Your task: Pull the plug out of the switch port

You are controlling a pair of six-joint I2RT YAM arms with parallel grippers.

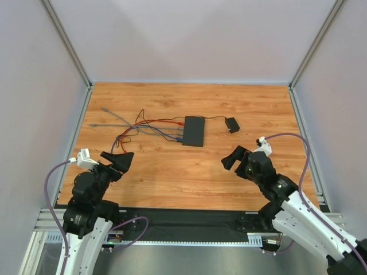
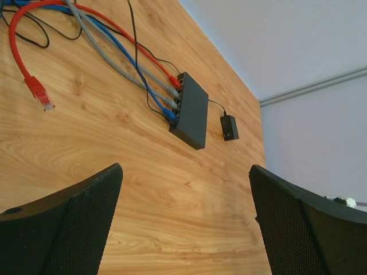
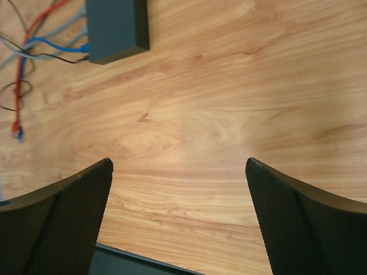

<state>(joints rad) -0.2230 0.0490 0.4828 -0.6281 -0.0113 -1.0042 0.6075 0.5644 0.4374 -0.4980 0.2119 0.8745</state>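
Switch (image 1: 193, 131): lay flat on the tabletop (image 1: 172, 183), toward the far middle, with its port edge turned to the left arm's side.
Ports: the only receptacles in view. The left wrist view showed them filled along that edge with a red plug (image 2: 175, 82), grey plugs (image 2: 172, 102) and a blue plug (image 2: 170, 116), all seated.
Cables: red, blue and grey leads fanned out to the left from the ports. One loose red connector (image 2: 39, 93) lay bare on the wood, well apart from the switch.
Power adapter (image 1: 232, 125): small black block just to the right of the switch, joined to it by a thin black wire.
Left jaws: spread wide, holding nothing, hovering at the near left, well short of the cables.
Right jaws: also spread wide and empty, at the near right, well apart from the switch.
Progress: by my reading nothing was done yet, since no plug was out and neither arm had made contact.
Left to do: reach a plug, close on it and draw it out, likely with the switch steadied. Which plug was meant could not be told.
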